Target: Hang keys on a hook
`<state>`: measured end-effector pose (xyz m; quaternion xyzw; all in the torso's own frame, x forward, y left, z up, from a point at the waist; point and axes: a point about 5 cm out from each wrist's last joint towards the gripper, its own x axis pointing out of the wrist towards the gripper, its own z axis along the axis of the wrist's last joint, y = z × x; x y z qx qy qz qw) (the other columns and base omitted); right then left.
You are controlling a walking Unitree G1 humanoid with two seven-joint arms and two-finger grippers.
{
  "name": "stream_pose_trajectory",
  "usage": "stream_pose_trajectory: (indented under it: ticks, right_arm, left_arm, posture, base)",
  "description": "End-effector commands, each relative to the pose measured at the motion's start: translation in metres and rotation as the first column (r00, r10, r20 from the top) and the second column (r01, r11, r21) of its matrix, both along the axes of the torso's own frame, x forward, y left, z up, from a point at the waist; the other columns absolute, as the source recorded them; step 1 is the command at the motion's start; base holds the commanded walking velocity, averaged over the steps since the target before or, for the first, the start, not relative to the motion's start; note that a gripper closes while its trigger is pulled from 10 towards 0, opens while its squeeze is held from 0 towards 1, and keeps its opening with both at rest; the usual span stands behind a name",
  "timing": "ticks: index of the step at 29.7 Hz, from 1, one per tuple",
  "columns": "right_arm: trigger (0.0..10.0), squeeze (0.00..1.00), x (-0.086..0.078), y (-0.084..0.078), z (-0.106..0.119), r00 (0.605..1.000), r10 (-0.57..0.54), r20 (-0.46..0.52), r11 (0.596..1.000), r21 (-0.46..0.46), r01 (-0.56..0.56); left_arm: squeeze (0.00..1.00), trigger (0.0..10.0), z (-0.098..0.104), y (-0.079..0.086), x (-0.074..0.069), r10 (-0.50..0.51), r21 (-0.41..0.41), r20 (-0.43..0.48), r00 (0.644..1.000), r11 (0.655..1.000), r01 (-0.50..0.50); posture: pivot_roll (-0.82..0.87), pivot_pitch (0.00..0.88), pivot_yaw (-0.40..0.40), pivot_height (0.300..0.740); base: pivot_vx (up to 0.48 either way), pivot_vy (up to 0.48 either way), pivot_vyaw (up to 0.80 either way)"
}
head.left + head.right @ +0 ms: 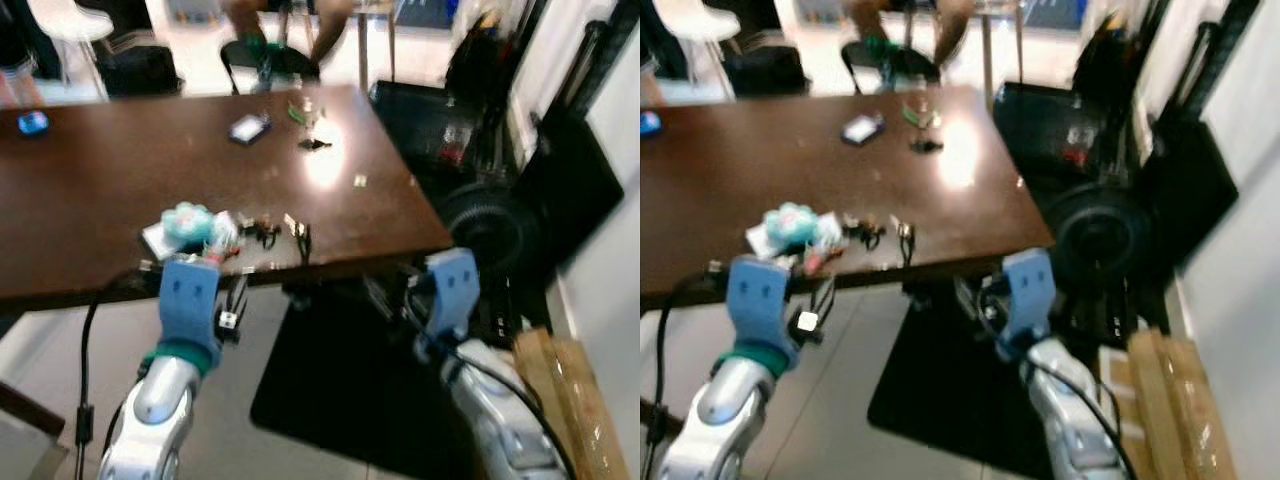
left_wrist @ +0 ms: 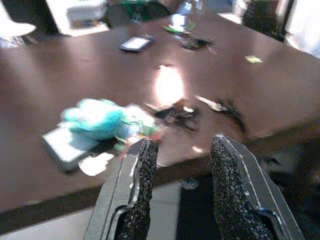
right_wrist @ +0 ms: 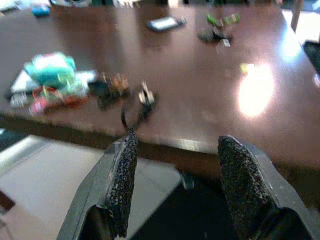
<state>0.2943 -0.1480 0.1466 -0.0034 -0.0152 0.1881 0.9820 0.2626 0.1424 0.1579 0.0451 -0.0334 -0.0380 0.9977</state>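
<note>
Both jaws spread, empty | keys, seemingly, at table edge

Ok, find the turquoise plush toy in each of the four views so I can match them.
Left eye view: the turquoise plush toy lies near the table's front edge, above the left arm.
Right eye view: toy, same spot.
Left wrist view: left of centre.
Right wrist view: far left.
Shared landmark: the phone farther back on the table.
</note>
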Motion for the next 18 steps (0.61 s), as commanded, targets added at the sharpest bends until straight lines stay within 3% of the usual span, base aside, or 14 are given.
stream_pose_trajectory:
  ticks: [1, 12, 15, 18]
  right_arm:
    - [10.0, 0.0, -0.002, 0.007, -0.005, 1.0, 0.024, -0.014, 1.0, 0.006, -0.024]
    - [10.0, 0.0, -0.002, 0.008, -0.005, 0.999, 0.029, -0.013, 1.0, 0.004, -0.029]
    - [10.0, 0.0, -0.002, 0.008, -0.006, 0.999, 0.03, -0.013, 1.0, 0.003, -0.03]
    - [10.0, 0.0, -0.001, 0.008, -0.006, 0.999, 0.033, -0.014, 0.999, 0.002, -0.033]
  left_arm:
    - [0.0, 10.0, -0.007, 0.006, -0.002, 0.018, 0.017, -0.032, 0.999, 1.0, -0.017]
    - [0.0, 10.0, -0.007, 0.006, -0.001, 0.018, 0.014, -0.034, 0.999, 1.0, -0.018]
    - [0.0, 10.0, -0.01, 0.005, 0.0, -0.004, -0.008, -0.059, 0.998, 1.0, 0.003]
    - [0.0, 10.0, -0.02, 0.007, -0.002, -0.079, 0.02, -0.149, 0.986, 0.996, 0.083]
  posture:
    - [-0.09, 0.006, 0.091, 0.74]
    - [-0.09, 0.0, 0.092, 0.74]
    - [-0.09, 0.0, 0.092, 0.74]
    - [-0.09, 0.0, 0.09, 0.74]
  base:
    - [0.371, 0.0, 0.0]
    - [0.358, 0.0, 0.0]
    - [0.0, 0.0, 0.0]
    - [0.0, 0.0, 0.0]
